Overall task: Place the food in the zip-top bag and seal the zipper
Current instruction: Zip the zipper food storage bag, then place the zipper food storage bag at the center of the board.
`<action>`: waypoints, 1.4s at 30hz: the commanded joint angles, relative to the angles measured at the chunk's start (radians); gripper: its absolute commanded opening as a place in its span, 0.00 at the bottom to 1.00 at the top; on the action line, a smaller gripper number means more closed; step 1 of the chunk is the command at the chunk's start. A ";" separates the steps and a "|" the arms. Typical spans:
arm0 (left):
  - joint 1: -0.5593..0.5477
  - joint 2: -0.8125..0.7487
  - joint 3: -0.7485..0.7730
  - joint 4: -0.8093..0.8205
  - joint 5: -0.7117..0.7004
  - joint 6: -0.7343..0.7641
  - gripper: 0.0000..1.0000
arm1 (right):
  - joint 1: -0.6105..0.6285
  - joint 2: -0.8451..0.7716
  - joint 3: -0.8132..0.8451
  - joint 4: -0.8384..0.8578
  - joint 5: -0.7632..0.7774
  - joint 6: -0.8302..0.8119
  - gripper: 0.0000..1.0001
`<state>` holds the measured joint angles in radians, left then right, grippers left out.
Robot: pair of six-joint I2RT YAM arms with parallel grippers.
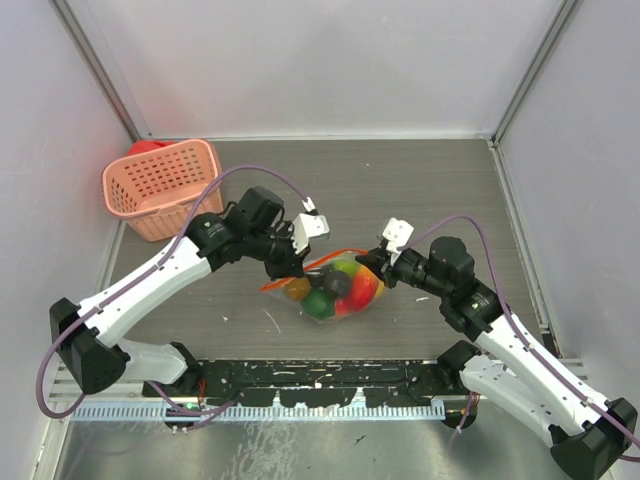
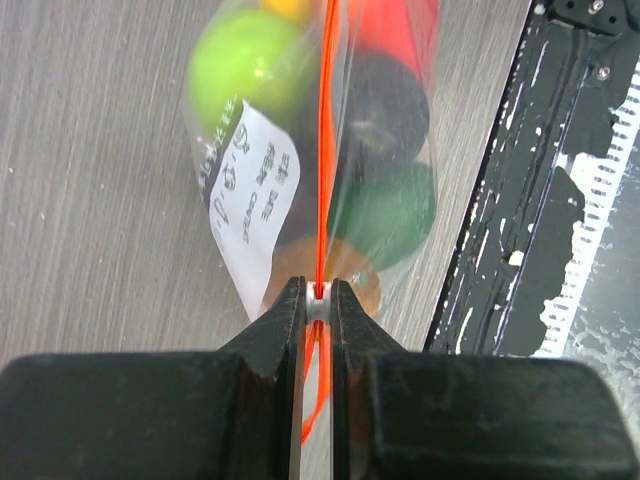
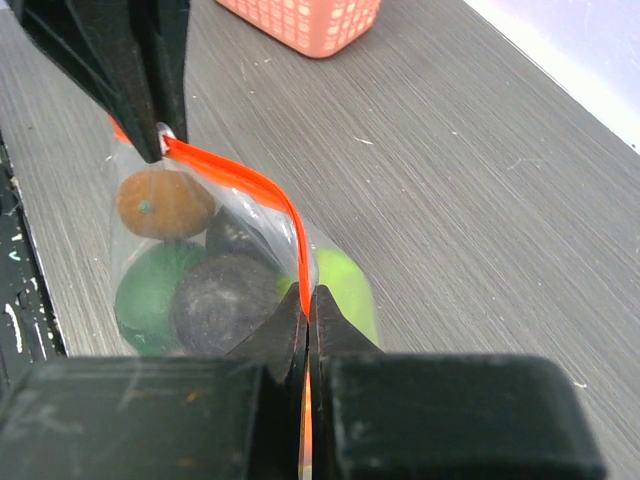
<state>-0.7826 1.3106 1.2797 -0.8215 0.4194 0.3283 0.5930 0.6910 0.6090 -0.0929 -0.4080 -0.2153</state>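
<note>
Zipper [image 2: 322, 150] is pinched at both ends, your left gripper [image 2: 318, 293] clamped at its nine o'clock end, your right gripper [image 3: 306, 300] at three, likely tensioning it for sealing; the zip-top bag [image 2: 235, 215], food [image 2: 245, 60] inside, lies between them.

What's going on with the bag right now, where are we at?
Small toy fruits and vegetables sit inside the clear crinkly zip-top bag. The left claw is shut on one end of its thin red-orange zipper strip and the right claw on the other, with the bag stretched between them. The strip looks pressed together. The pink lattice basket stands apart at the back left.
</note>
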 commanded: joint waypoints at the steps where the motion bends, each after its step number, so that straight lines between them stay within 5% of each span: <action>1: 0.021 -0.070 -0.026 -0.063 -0.050 -0.028 0.00 | -0.017 -0.025 0.022 0.038 0.122 0.015 0.01; 24: 0.059 -0.083 -0.099 -0.048 -0.112 -0.065 0.00 | -0.052 0.006 0.039 -0.014 0.377 0.057 0.01; 42: 0.100 -0.022 -0.124 -0.042 -0.092 -0.163 0.00 | -0.177 0.127 0.053 0.000 0.403 0.098 0.01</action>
<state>-0.7044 1.2587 1.1557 -0.7940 0.3344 0.2134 0.4805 0.7891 0.6155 -0.1390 -0.0898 -0.1196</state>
